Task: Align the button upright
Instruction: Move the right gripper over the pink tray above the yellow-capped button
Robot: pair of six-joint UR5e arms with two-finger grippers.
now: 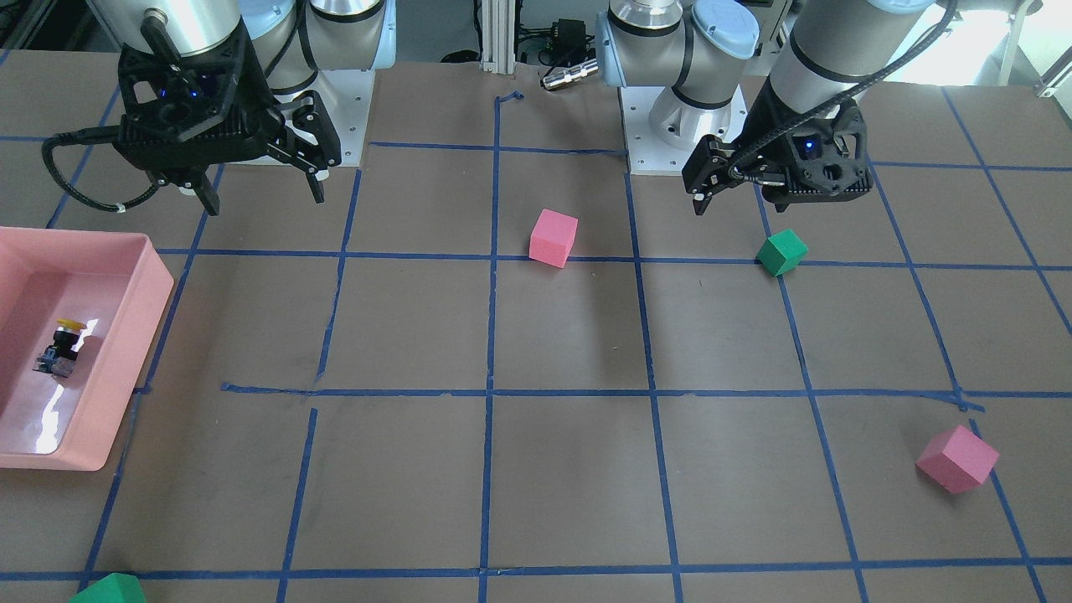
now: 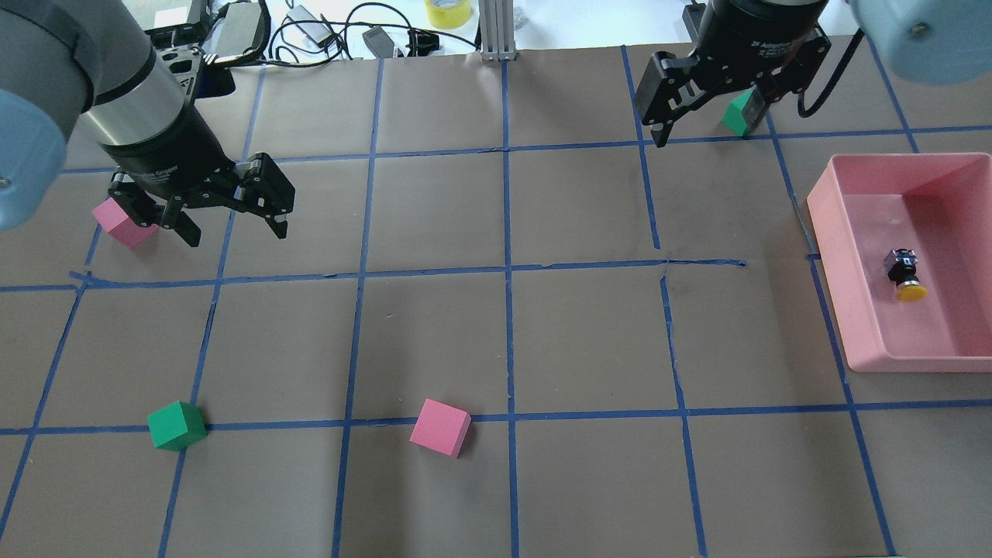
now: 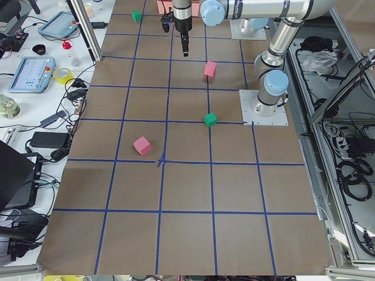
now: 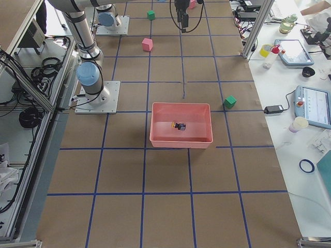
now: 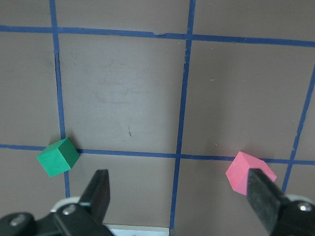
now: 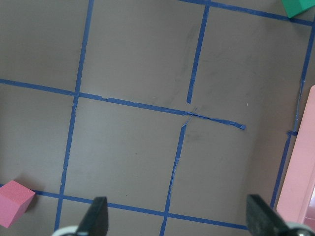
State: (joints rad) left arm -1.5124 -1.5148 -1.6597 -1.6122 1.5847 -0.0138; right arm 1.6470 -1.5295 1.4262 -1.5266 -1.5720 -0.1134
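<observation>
The button (image 2: pixel 904 276) has a yellow cap and a black body. It lies on its side inside the pink tray (image 2: pixel 828 240) at the table's right; it also shows in the front-facing view (image 1: pixel 60 347) and the exterior right view (image 4: pixel 179 125). My right gripper (image 2: pixel 717 124) is open and empty. It hangs above the table beyond the tray's far-left corner, well away from the button, and its wrist view (image 6: pixel 178 214) shows only bare table between the fingers. My left gripper (image 2: pixel 235 231) is open and empty over the table's left side (image 5: pixel 179 196).
A pink cube (image 2: pixel 124 223) sits well beyond the left gripper. A green cube (image 2: pixel 177 425) and a pink cube (image 2: pixel 440 428) lie near the robot. Another green cube (image 2: pixel 742 112) sits well beyond the right gripper. Blue tape lines grid the brown table.
</observation>
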